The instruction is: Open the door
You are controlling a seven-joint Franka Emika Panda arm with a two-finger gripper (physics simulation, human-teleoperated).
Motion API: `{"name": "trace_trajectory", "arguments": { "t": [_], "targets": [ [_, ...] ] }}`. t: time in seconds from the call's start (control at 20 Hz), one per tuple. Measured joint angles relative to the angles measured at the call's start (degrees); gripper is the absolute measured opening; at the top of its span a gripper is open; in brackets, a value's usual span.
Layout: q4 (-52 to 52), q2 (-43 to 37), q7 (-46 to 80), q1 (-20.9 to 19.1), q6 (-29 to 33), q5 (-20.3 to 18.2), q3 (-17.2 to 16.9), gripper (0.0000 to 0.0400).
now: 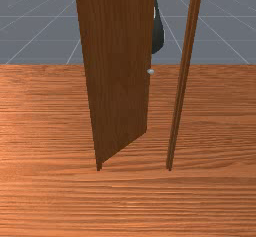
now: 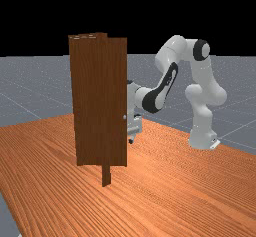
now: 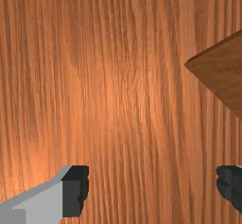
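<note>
Door partly hides the arm in the front view.

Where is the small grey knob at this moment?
In the front view, the knob is at the door's edge on the front view's right, and across a gap from it stands the narrow post.

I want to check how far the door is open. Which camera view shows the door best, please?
The front view: there the door stands slantwise, and the gap between its knob and the frame's post is plain. The far view shows its broad face and knob; the wrist view, one corner.
</note>
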State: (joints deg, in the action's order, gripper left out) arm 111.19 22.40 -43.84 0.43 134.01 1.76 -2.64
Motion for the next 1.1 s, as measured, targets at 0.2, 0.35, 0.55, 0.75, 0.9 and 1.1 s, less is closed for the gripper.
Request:
{"name": "trace_trajectory", "arguments": {
  "t": [0.2, 0.35, 0.55, 0.75, 0.9, 1.1],
  "targets": [
    [0.0, 0.0, 0.0, 0.0, 0.0, 0.0, 0.0, 0.0054],
    [-0.01, -0.01, 0.26, 0.05, -0.04, 0.0, -0.05, 0.0012],
    [11.2, -7.51, 4.68, 0.65, 3.83, 0.53, -0.8, 0.0002],
    [33.3, -24.24, 6.99, -0.33, 9.13, 1.68, -0.66, 0.0],
    [37.26, -27.75, 3.88, -0.5, 9.81, 2.04, -0.77, 0.0],
    [36.05, -27.23, 35.11, 0.43, 8.13, 0.9, 4.66, 0.0]
  ]
}}
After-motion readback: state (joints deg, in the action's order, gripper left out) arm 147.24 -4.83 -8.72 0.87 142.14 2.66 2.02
